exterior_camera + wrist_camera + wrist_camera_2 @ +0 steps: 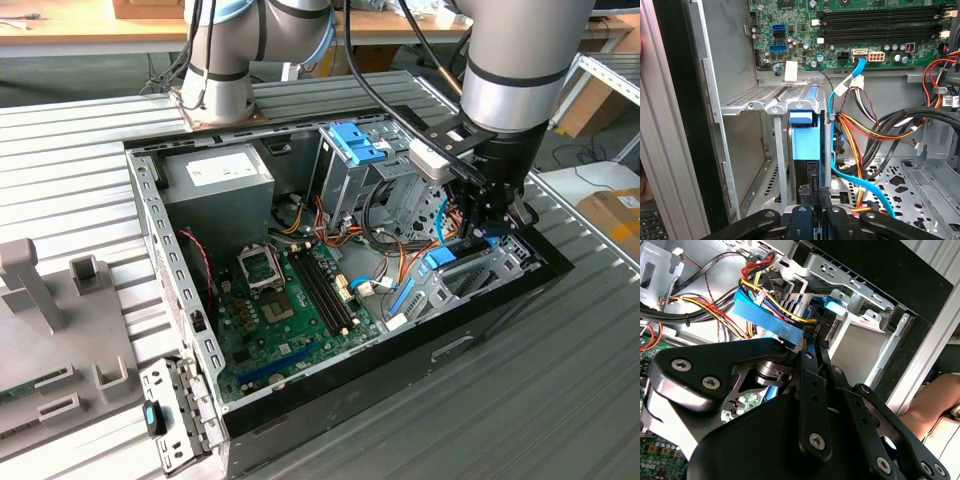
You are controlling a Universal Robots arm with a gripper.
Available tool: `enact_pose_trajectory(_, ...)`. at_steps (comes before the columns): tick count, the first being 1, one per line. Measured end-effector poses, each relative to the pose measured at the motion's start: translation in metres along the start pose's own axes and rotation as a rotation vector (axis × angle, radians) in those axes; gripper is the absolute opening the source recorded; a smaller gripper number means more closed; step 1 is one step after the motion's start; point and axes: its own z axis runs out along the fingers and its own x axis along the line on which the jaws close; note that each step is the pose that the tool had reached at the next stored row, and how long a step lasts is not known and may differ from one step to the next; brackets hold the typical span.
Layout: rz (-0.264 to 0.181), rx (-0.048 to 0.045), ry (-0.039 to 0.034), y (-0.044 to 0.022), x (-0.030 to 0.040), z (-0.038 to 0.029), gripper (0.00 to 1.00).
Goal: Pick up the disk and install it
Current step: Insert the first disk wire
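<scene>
Gripper: the gripper (pixel 484 232) is reaching down into the open computer case (pixel 160 240) at the exterior view's right, over the drive cage (pixel 480 275).
Jaws: pressed close together, pinching the upper edge of the disk (pixel 805 145) in the first wrist view.
Disk: sitting upright in the metal bay (pixel 780 105), its blue tab and rail showing between the bay walls; in the second wrist view its blue part (pixel 832 307) is lying just beyond the fingertips.
Motherboard: the motherboard (pixel 290 300) is lying on the case floor, left of the cage.
Cables: the coloured power cables (pixel 865 130) are running just beside the bay.
</scene>
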Motion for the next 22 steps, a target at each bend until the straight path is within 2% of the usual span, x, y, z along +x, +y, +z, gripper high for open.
enact_pose_trajectory(5,0.003,-0.0004,-0.0013,-0.0016,0.0007,-0.0052,0.16)
enact_pose_trajectory(11,0.017,-0.0022,-0.0007,-0.0016,0.0017,-0.0047,0.16)
enact_pose_trajectory(13,0.017,-0.0023,-0.0009,-0.0011,0.0016,-0.0034,0.16)
enact_pose_trajectory(14,0.011,-0.0015,-0.0034,-0.0011,0.0015,-0.0032,0.16)
enact_pose_trajectory(22,0.008,-0.001,-0.0042,-0.0004,0.0012,-0.0008,0.16)
